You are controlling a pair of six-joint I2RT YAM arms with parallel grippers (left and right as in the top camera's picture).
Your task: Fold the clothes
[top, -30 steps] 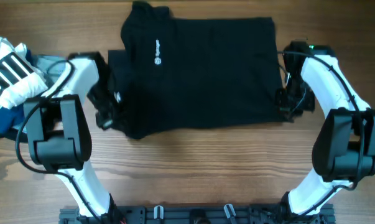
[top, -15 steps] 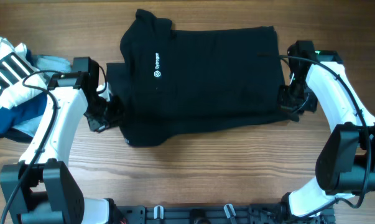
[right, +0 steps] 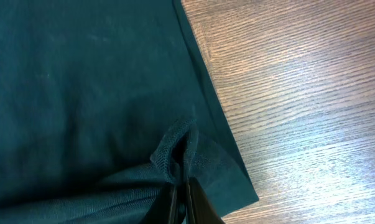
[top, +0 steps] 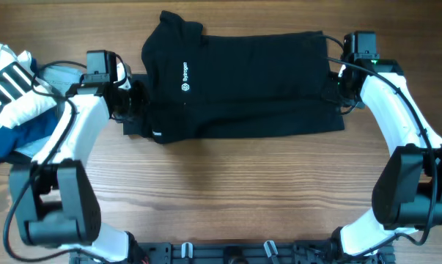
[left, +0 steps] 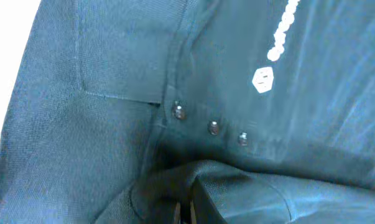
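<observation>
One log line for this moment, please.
task: fold | shirt: flat on table, logo up | left end effector: shut on shirt, collar end | right end effector: shut on shirt, hem end

A puckered fold of the dark soft-fabric shirt [right: 81,93] is pinched between the closed fingers [right: 201,205], its hem laid across the light wooden worktop [right: 299,93].
</observation>
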